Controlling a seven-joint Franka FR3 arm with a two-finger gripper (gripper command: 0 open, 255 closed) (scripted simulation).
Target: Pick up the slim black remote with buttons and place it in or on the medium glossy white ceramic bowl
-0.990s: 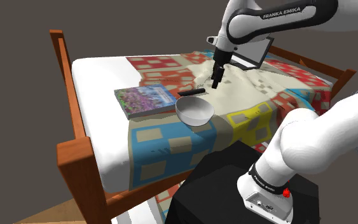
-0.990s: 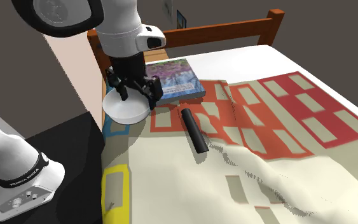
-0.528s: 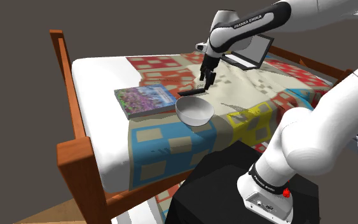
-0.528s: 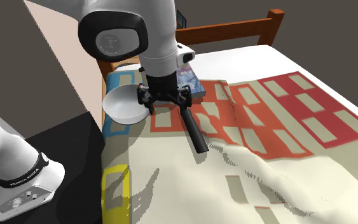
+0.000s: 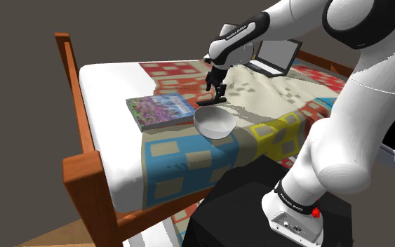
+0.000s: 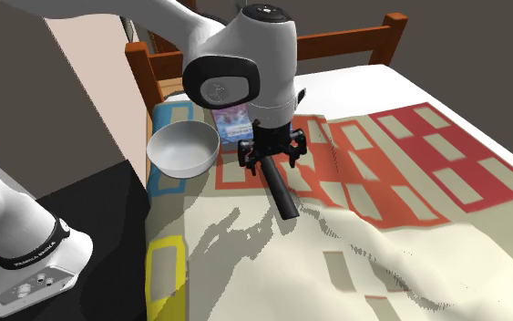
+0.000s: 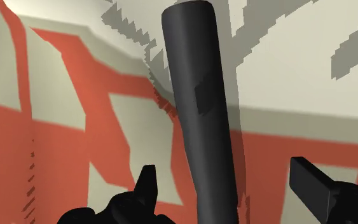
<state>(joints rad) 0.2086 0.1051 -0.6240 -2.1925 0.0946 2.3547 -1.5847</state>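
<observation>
The slim black remote (image 6: 280,190) lies flat on the patchwork quilt, just past the white bowl (image 6: 183,149) in the second exterior view. From the shoulder view the remote (image 5: 211,102) shows right behind the bowl (image 5: 214,123). My gripper (image 6: 271,162) hangs low over the remote's end nearest the book, pointing down. In the wrist view the remote (image 7: 203,114) runs between the fingertips (image 7: 147,184), which stand apart on either side without touching it. The gripper (image 7: 228,191) is open and holds nothing.
A colourful book (image 5: 159,111) lies beside the bowl on the white sheet. An open laptop (image 5: 276,57) sits further back on the quilt. The wooden bed frame (image 5: 73,91) rims the mattress, and my black stand (image 5: 245,203) is against the bed.
The arm swung away from over the bowl, across to the remote, and dropped lower. The gripper now straddles the remote's end. Remote, bowl and book have not moved.
</observation>
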